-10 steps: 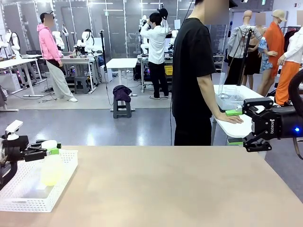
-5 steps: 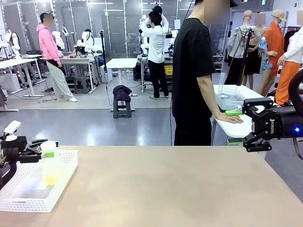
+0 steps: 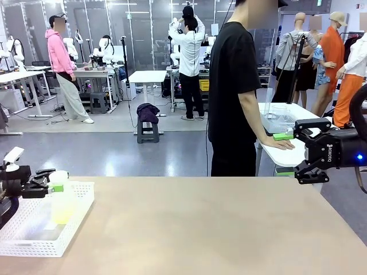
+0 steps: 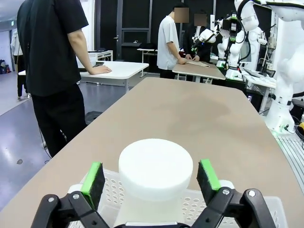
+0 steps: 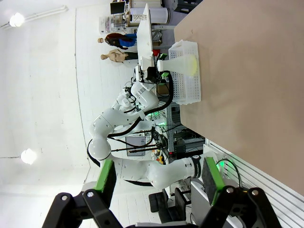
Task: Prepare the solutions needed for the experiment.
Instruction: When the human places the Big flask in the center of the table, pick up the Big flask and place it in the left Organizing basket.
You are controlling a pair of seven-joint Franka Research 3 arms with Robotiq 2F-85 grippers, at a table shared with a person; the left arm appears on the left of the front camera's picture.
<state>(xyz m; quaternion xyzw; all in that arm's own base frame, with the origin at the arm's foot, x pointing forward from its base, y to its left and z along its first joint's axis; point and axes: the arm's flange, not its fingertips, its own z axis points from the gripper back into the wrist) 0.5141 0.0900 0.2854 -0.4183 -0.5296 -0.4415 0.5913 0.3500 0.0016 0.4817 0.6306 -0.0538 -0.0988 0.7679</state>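
Observation:
A translucent conical flask (image 3: 62,207) holding the pale yellow-green solution stands upright in a white perforated basket (image 3: 34,243) at the table's left end. My left gripper (image 3: 50,181) is open at the flask's neck. In the left wrist view its green pads (image 4: 93,178) flank the white cap (image 4: 155,166) with a gap on each side. My right gripper (image 3: 284,153) hangs open and empty past the table's right end, above table height. The right wrist view, rolled sideways, shows the flask (image 5: 184,63) in the basket (image 5: 188,90) far across the table beyond the right gripper (image 5: 159,181).
The tan tabletop (image 3: 200,229) stretches bare from the basket to the right edge. A person in a black shirt (image 3: 232,86) stands at the far side, turned away, one hand (image 3: 279,144) resting on a white side table. The basket sits close to the table's far-left corner.
My left gripper has opened, letting go of the flask's neck, and drawn back a little to the left. The flask stays standing in the basket. The right arm has not moved.

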